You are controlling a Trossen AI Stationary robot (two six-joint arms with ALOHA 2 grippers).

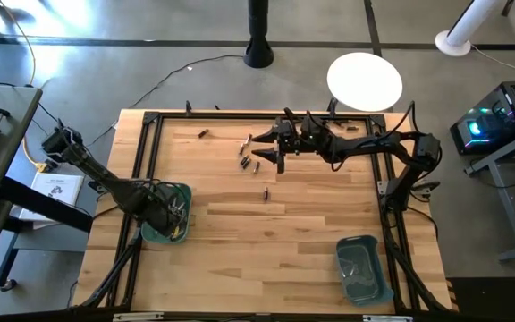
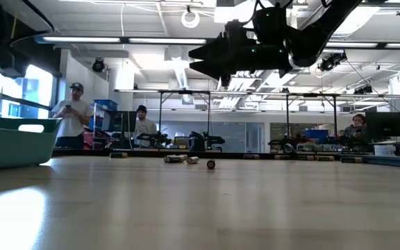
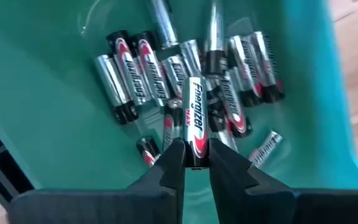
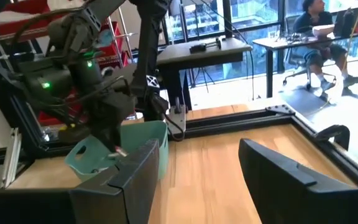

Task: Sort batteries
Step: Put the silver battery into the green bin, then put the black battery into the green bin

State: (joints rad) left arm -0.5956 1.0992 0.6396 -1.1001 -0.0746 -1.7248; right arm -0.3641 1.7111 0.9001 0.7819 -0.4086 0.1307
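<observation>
Left tool (image 3: 196, 163) sits inside the teal bin (image 1: 170, 215) at the table's (image 1: 302, 233) left side, fingers clasped on a silver battery (image 3: 194, 121) above a heap of like cells. Right tool (image 1: 259, 150) hangs released over loose batteries (image 1: 249, 159) near the far edge. A second bin (image 1: 362, 268) sits front right.

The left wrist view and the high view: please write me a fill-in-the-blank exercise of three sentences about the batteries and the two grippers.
1. The left gripper holds an Energizer battery over the ____ bin on the table's left.
2. The right gripper hangs with its fingers ____ above the loose batteries on the table.
3. The second bin stands near the table's front ____ corner.

Missing words: teal; open; right
</observation>
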